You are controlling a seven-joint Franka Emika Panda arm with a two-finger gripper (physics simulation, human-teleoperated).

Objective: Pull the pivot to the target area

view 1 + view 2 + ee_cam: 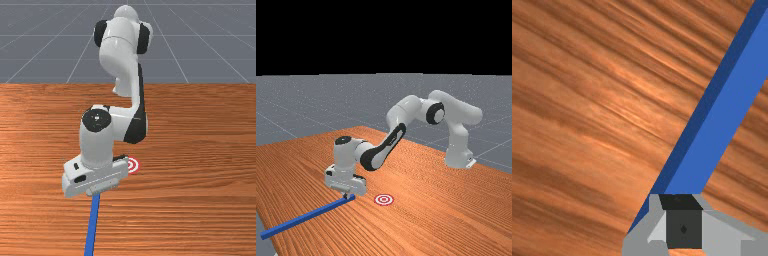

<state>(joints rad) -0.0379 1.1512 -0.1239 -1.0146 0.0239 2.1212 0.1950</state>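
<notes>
Farthest to the far view's left of the red-and-white target (pixel 384 200), the blue bar (pixel 308 216) begins out by the edge of the wooden table (pixel 421 220) and slants across toward the target, its inner end stopping well short of the rings. Over that inner end, near the target on its left side, the gripper (pixel 346 195) points down; how far open it is, or whether it has hold of the bar, I cannot tell. Right of the target, well apart, stands the arm's base (pixel 458 152).
</notes>
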